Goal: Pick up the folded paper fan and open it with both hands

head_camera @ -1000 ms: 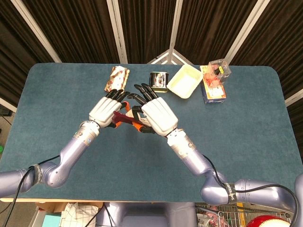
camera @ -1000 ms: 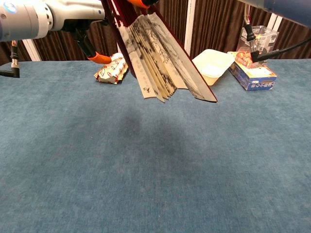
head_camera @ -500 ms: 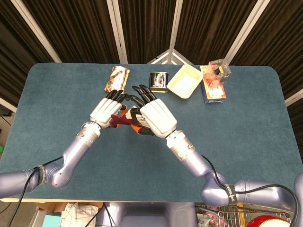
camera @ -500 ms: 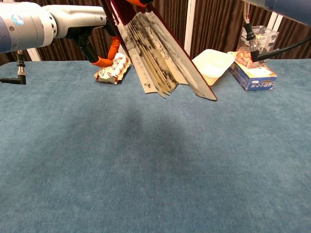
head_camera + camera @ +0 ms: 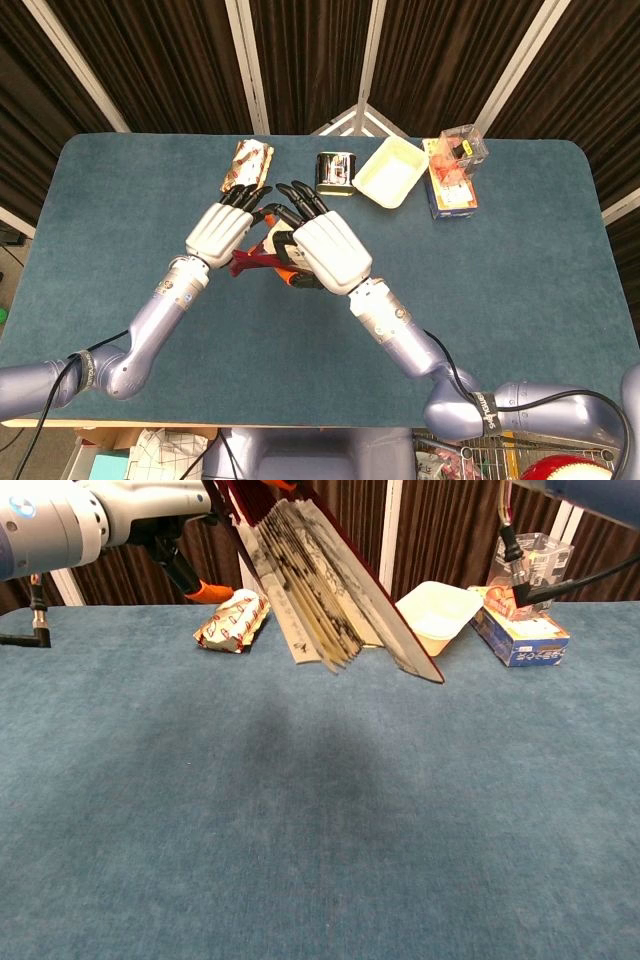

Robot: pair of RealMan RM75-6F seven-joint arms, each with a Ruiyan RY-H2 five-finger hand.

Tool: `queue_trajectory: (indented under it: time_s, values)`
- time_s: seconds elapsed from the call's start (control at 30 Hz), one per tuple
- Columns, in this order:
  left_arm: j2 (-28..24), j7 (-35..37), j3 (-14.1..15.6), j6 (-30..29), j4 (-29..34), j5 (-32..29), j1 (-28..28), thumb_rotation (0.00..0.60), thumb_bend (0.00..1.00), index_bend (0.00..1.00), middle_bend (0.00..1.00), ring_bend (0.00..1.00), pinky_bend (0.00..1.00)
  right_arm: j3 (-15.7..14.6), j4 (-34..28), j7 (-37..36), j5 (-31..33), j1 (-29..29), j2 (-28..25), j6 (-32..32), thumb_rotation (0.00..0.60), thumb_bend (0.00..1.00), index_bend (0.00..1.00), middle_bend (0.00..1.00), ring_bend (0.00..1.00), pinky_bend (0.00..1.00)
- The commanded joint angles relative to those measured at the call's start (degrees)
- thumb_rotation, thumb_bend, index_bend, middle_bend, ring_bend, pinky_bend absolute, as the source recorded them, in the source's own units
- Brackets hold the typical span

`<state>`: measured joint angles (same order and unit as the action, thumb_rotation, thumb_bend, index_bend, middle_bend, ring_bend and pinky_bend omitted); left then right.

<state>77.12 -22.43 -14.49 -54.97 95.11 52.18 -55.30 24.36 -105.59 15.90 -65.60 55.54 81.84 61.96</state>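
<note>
Fan [image 5: 320,590]: cream paper w/ black ink marks, dark red ribs. Hands: left [image 5: 220,230] & right [image 5: 328,250] white backs, black fingers [image 5: 300,195], orange pads. Arms [image 5: 150,320] silver-lilac. Table [image 5: 300,810] teal-blue cloth. Packet [image 5: 230,622] red/gold/white print. Tray [image 5: 437,608] pale yellow. Box [image 5: 520,635] blue w/ red. Curtains [image 5: 310,60] dark brown.
</note>
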Motion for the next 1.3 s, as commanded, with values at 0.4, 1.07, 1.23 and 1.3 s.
queue_trajectory:
  time_s: [0.4,1.07,1.23,1.3]
  values:
    - [1.29,-1.57,-0.05,0.64,0.24,-3.53,-1.13,0.600,0.48,0.30,0.02,0.00,0.01,-0.30,-0.67,-0.46,0.32,0.35,-0.07,0.34,0.600,0.42,0.72,0.26,0.01,0.00]
    - [0.02,-1.48,-0.24,-2.30,0.38,-3.62,-0.03,0.600,0.51,0.70,0.11,0.00,0.01,-2.76,-0.13,-0.01,-3.22,-0.92,-3.86,0.44,0.600,0.42,0.74,0.28,0.01,0.00]
    - [-2.00,0.12,-0.52,-2.13,0.26,-3.35,0.98,0.600,0.51,0.70,0.11,0.00,0.01,-4.45,2.23,-1.32,-5.67,-2.60,-6.16,0.61,0.600,0.42,0.75,0.28,0.01,0.00]
    - [-2.49,0.77,-0.68,-2.25,0.18,-3.15,1.35,0.600,0.51,0.70,0.11,0.00,0.01,-5.30,3.53,-1.67,-6.76,-3.29,-7.09,0.62,0.600,0.42,0.75,0.29,0.01,0.00]
